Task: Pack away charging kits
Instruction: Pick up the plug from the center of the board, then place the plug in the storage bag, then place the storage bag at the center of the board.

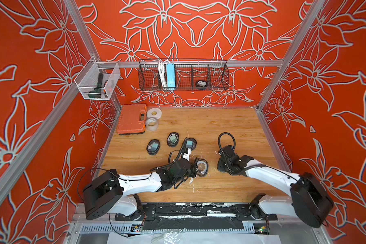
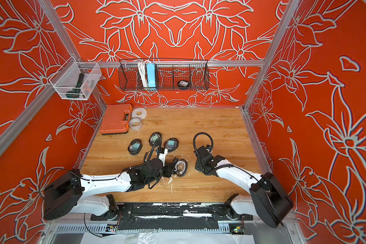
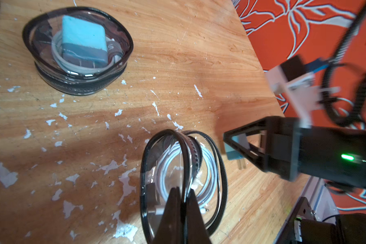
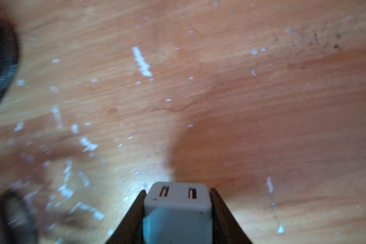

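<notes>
1. Currently my right gripper [image 4: 178, 190] has its jaws pressed against both flanks of the teal cube adapter [image 4: 178, 224]. The port face points forward, low over the wooden table [image 4: 262, 95]. That wrist view is blurred, so I can't be sure the grip is fully seated.
2. My left gripper [image 3: 182, 190] is pinched tight on the raised rim of the open clear case [image 3: 143, 175], propping it ajar. The coiled white cable [image 3: 207, 169] already lies inside.
3. In the left wrist view the adapter hangs just beside that case, its prongs showing past the fingers, and it is not yet inside.
4. Three packed cases [image 1: 172, 139], each with a teal cube showing through the lid, lie together farther back on the table. I judge this to be the last kit to fill.
5. To do the step well, I'd carry the cube over the mouth and tilt it so a flat face, not the prongs, meets the coil. I'd also keep it clear of the loose zipper loop around the rim.
6. I'd hold the left pinch steady so the lid cannot flop shut. I'd open the right jaws only once the cube rests on the cable.
</notes>
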Motion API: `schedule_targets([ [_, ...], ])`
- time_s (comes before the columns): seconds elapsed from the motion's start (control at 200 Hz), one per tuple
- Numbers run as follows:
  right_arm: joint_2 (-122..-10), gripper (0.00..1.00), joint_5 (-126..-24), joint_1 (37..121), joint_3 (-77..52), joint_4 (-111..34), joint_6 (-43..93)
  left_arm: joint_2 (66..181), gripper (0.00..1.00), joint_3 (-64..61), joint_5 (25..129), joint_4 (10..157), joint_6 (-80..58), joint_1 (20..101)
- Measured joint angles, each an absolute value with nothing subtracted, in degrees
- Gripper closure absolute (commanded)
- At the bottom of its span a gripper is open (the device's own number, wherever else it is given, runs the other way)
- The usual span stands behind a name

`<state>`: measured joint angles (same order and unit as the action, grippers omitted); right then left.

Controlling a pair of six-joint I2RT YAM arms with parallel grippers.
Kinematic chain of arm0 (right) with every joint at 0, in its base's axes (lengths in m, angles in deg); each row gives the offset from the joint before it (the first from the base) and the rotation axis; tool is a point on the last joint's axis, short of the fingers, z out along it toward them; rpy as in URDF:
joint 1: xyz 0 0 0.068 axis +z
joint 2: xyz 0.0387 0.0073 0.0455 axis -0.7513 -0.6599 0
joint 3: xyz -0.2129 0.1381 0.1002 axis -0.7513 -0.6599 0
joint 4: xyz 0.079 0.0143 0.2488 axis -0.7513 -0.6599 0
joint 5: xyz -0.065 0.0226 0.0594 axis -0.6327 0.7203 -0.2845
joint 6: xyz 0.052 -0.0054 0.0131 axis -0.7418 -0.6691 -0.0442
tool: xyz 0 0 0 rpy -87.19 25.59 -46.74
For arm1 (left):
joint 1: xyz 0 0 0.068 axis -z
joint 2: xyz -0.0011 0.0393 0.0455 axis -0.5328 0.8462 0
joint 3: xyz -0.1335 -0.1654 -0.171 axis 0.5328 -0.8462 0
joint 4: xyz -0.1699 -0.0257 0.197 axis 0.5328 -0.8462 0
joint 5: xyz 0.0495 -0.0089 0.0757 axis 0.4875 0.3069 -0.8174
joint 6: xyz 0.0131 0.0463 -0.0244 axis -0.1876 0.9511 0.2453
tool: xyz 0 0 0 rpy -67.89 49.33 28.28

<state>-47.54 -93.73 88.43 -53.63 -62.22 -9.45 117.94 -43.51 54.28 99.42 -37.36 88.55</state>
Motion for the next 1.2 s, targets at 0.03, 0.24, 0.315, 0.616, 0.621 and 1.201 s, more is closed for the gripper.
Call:
schedule_targets([
  [0.03, -45.6, 0.97, -93.7, 89.7, -53.6, -61.7, -9.0, 118.3, 1.00, -43.4, 54.5, 99.4, -37.4, 88.6],
  [0.24, -39.9, 1.00, -92.9, 97.2, -53.0, -58.2, -6.1, 120.2, 1.00, -42.8, 55.5, 99.5, -37.4, 88.6],
  [0.315, -41.4, 1.00, -92.6, 98.5, -52.6, -57.4, -5.5, 120.4, 1.00, -42.7, 55.9, 99.6, -37.4, 88.6],
  [0.616, -50.3, 1.00, -92.5, 102.8, -49.1, -54.6, -4.6, 121.2, 1.00, -42.7, 57.9, 101.4, -37.3, 88.6],
  [0.621, -50.3, 1.00, -92.6, 102.8, -49.0, -54.6, -4.6, 121.3, 1.00, -42.7, 57.9, 101.4, -37.3, 88.6],
  [1.201, -56.7, 0.73, -95.0, 102.8, -48.8, -52.6, -4.9, 123.2, 1.00, -42.7, 60.9, 106.5, -39.5, 88.6],
])
